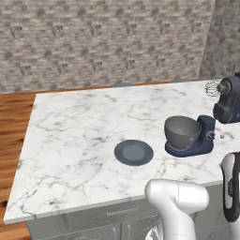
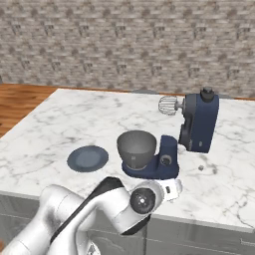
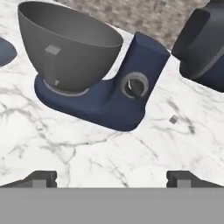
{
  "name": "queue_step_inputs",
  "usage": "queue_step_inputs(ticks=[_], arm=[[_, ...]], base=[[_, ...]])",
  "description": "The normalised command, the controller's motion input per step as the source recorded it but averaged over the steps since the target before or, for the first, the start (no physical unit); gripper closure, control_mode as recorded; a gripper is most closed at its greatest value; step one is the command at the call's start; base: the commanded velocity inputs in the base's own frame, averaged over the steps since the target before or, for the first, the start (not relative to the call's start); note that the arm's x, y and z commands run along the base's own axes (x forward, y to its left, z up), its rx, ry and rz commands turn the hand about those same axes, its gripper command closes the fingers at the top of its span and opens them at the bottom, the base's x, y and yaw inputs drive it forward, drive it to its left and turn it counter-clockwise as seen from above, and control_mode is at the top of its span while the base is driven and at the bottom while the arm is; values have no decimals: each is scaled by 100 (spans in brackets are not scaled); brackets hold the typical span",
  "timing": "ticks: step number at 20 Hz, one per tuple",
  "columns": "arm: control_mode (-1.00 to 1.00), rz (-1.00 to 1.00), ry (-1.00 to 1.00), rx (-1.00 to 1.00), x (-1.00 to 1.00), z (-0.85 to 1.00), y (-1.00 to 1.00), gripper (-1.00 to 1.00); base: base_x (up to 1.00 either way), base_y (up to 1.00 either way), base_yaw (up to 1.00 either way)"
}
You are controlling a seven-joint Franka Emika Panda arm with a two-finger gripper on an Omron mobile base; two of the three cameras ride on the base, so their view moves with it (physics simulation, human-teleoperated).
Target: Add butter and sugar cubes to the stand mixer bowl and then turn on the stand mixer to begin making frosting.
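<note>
1. The stand mixer (image 2: 172, 144) is navy blue and stands on the white marble tabletop (image 1: 79, 136), toward its right side in the left base view. Its bulky head (image 2: 199, 122) is tilted up and back, and the wire whisk (image 2: 168, 105) points sideways, clear of the bowl.
2. The stand mixer bowl (image 3: 70, 43) is deep, round and grey. It sits upright on the flat blue base (image 3: 92, 103) of the mixer. In the hand view its inside looks dark, and whether anything lies in it cannot be told.
3. A round silver knob (image 3: 135, 86) is on the side of the mixer's column, facing the hand camera.
4. A tiny tan-brown bit, which looks like a sugar cube (image 3: 173, 119), lies on the tabletop just beside the mixer base, on the knob side. It is also seen as a small dot in the right base view (image 2: 201, 168).
5. A dark blue-grey round plate (image 1: 134, 152) lies flat on the tabletop, near the bowl on the side away from the knob, not touching the mixer.
6. The gripper (image 3: 111, 177) is low over the front part of the tabletop, facing the knob side of the mixer. Its two dark fingers (image 3: 41, 178) are spread wide apart; they hold nothing and touch nothing.
</note>
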Motion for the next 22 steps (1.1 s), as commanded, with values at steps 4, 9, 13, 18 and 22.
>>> queue_step_inputs(ticks=[4, 9, 13, 18, 22], arm=[[-100, 14, -7, 13, 5, 0, -72, -100], [-100, 18, -16, 14, 27, 0, -63, -100], [-100, 15, -4, 9, 52, 0, -45, -100], [-100, 22, 1, 6, 59, 0, -40, -100], [-100, 26, -3, 8, 50, -9, -40, -100]], base=[[0, 0, 0], [0, 0, 0], [0, 0, 0], [0, 0, 0], [0, 0, 0]])
